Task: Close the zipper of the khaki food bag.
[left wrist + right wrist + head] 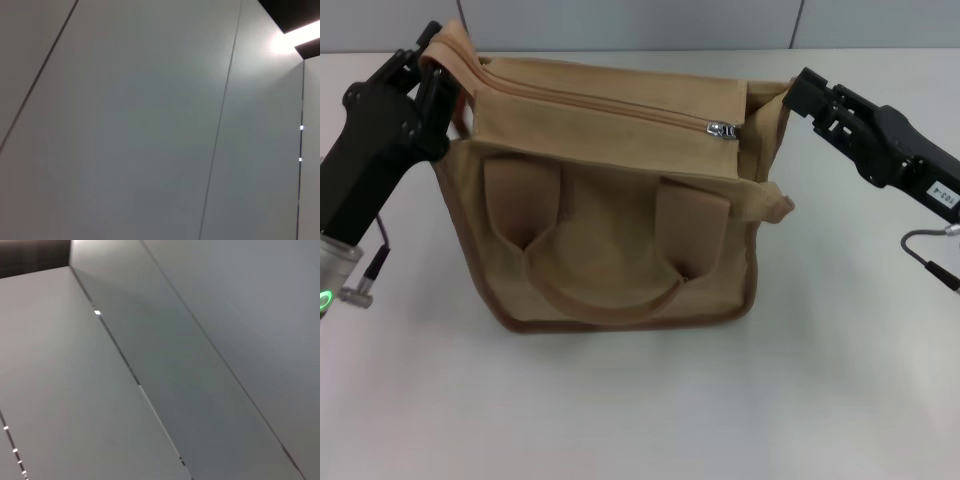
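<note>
Tan canvas fills the middle of my head view: the khaki food bag (620,200) sits on the pale table (640,410), leaning so that its front panel with 1 strap handle with 2 wide ends faces up toward me. The zipper (610,108) runs across the top flap, and its silver pull tab (722,129) rests near the end on my right side, so I judge the line nearly or fully drawn shut.

My left gripper (432,72) is at the bag's top corner on the left, pressed against the fabric loop there; I read it as clamped on that corner, though the fingertips are partly buried in cloth. My right gripper (798,92) is just beside the opposite top corner, by the side flap near the pull tab. Its fingers are nearly closed, and they touch the bag.

Both wrist views give me only grey wall panels, no help at all.

The bag looks soft and light. The canvas will crumple and slide on the table if pulled from 1 side only, so it needs anchoring at the far corner while the tab is drawn. The tab is small, smooth metal, likely slippery; I would pinch it flat across its faces and pull straight along the zip line.
</note>
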